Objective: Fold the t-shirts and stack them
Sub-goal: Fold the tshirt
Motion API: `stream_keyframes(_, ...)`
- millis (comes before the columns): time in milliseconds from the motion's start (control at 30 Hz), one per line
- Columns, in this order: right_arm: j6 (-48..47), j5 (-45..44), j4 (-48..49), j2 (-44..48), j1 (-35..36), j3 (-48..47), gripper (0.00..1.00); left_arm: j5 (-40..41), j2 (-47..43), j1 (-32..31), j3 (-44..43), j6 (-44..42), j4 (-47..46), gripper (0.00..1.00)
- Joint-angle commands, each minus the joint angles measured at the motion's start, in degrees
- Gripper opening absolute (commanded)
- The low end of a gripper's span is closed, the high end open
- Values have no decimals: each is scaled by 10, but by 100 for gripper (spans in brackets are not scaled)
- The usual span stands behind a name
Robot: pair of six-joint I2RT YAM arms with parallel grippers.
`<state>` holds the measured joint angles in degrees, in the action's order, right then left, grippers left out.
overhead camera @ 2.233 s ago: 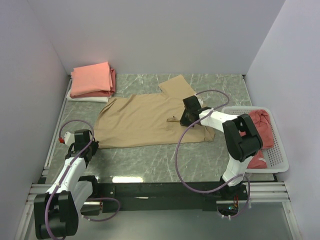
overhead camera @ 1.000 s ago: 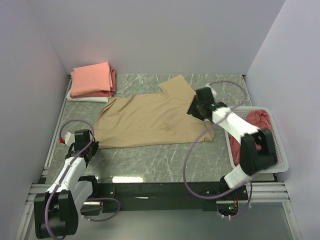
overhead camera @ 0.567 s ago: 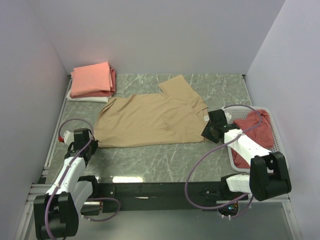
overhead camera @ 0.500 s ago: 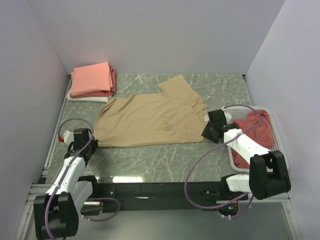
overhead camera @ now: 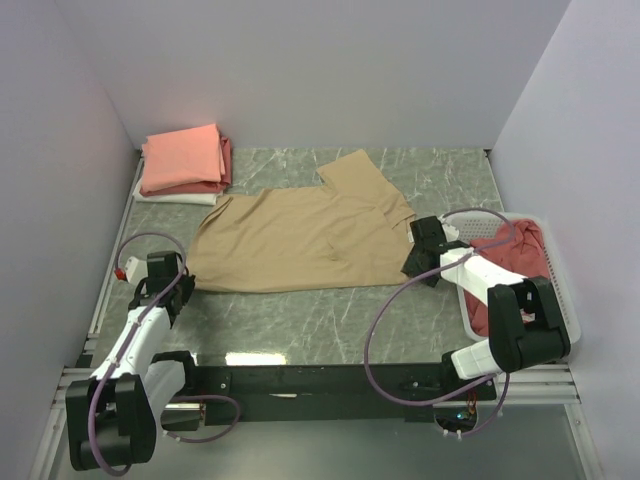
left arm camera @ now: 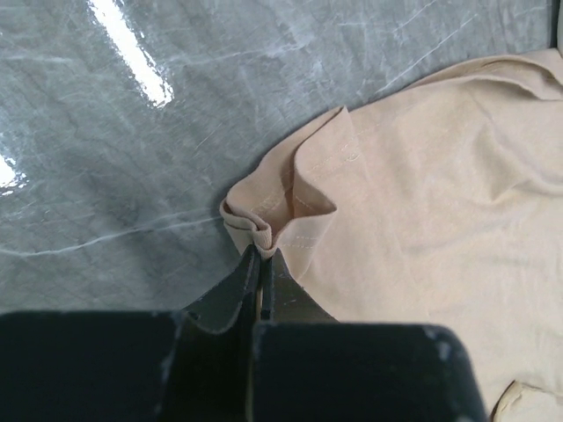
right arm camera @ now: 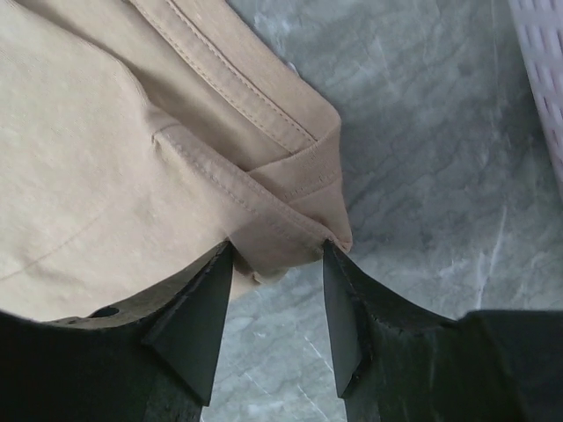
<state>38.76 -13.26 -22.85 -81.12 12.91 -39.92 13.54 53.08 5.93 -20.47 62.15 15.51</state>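
Note:
A tan t-shirt (overhead camera: 300,240) lies spread flat on the marble table. My left gripper (overhead camera: 183,284) is shut on its near left corner; in the left wrist view the fingertips (left arm camera: 261,255) pinch a bunched fold of the tan hem (left arm camera: 290,211). My right gripper (overhead camera: 413,263) is open at the shirt's near right corner. In the right wrist view that folded corner (right arm camera: 290,220) sits just between the tips of the spread gripper (right arm camera: 277,255). A folded stack of t-shirts (overhead camera: 183,160), salmon-pink on top, then red and white, rests at the back left.
A white slatted basket (overhead camera: 565,305) stands at the right edge with a dusty red t-shirt (overhead camera: 512,262) bunched in it; its wall (right arm camera: 541,53) shows close to the right gripper. Purple cables loop from both arms. Walls enclose the table on three sides.
The right gripper swung from the shirt's right half down to its near right corner, then edged in toward it. The left gripper stays shut on the left corner.

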Motion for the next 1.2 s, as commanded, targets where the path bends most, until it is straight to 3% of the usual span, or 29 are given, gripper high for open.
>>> stream_keyframes(0,3,-27,-6,-18,-13,-24,54,18,9,3,-26,13,-19,0)
stream_keyframes(367,-11,-24,-26,-12,-30,-34,55,33,15,17,-34,7,-8,0)
stream_keyframes(733,-10,2,-60,89,-30,-30,56,32,15,34,-33,4,-7,0)
stream_keyframes(1167,116,31,25,75,63,56,53,19,19,35,-28,7,-19,0)
